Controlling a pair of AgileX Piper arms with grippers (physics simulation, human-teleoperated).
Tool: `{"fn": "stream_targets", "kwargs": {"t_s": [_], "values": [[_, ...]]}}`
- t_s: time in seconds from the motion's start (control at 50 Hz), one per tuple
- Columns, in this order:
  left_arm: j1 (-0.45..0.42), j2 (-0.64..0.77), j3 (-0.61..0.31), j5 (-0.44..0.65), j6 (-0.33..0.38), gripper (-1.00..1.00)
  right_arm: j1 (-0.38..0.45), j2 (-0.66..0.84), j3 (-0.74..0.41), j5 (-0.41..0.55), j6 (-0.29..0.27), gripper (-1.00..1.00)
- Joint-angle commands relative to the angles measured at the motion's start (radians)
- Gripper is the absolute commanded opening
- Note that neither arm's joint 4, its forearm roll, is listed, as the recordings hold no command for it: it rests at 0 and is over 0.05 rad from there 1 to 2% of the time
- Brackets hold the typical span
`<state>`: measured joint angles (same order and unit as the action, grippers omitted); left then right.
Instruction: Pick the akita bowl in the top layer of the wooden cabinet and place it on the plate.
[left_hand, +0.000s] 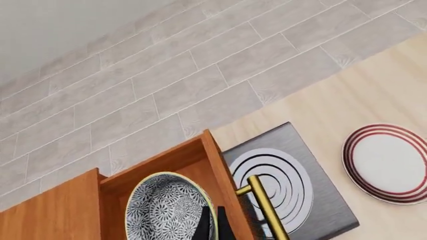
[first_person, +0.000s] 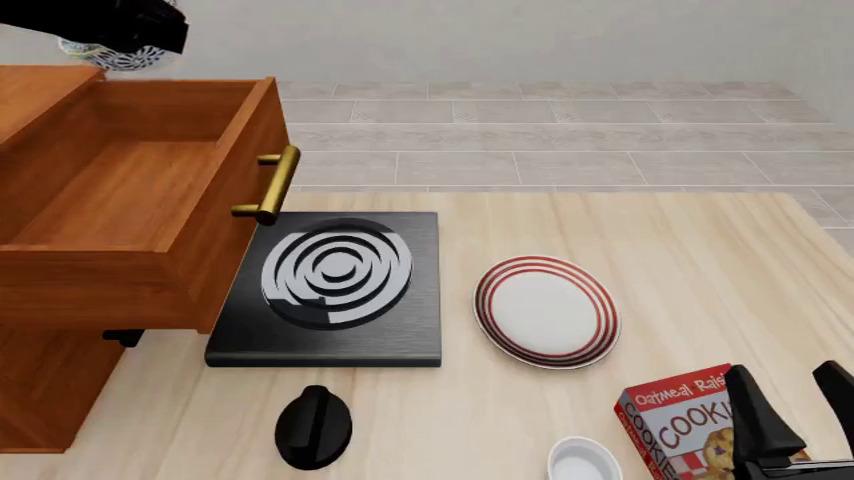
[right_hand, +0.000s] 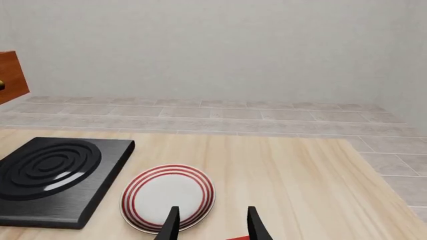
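Left pincer is clamped on the rim of the akita bowl, held above the open top layer of the wooden cabinet; the drawer interior shows bare in the front view. Right pincer stands apart, idle near the surface's near right corner. The plate lies mid-surface, just beside the stove. Recommended: carry the bowl level, clear the brass handle and drawer front, pass over the stove, centre over the plate, lower before releasing.
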<state>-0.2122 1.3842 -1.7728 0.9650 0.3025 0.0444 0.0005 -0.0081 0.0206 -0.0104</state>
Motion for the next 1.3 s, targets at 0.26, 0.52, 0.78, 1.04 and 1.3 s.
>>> {"fn": "stream_targets", "kwargs": {"t_s": [0.26, 0.52, 0.78, 1.04, 1.3], "values": [[-0.089, -0.003, -0.020, -0.058, 0.031, -1.00, 0.002, 0.000, -0.001, -0.001, -0.004, 1.00], [-0.116, -0.023, 0.041, -0.126, 0.075, -1.00, 0.002, 0.000, -0.001, -0.002, -0.001, 1.00], [-0.181, -0.012, 0.033, -0.134, 0.072, -1.00, 0.004, 0.000, 0.000, -0.002, -0.002, 1.00], [-0.217, 0.005, 0.051, -0.161, 0.076, -1.00, 0.005, 0.000, 0.000, -0.004, -0.006, 1.00], [-0.269, 0.028, 0.058, -0.184, 0.089, -1.00, 0.006, 0.000, -0.001, -0.007, -0.008, 1.00]]}}
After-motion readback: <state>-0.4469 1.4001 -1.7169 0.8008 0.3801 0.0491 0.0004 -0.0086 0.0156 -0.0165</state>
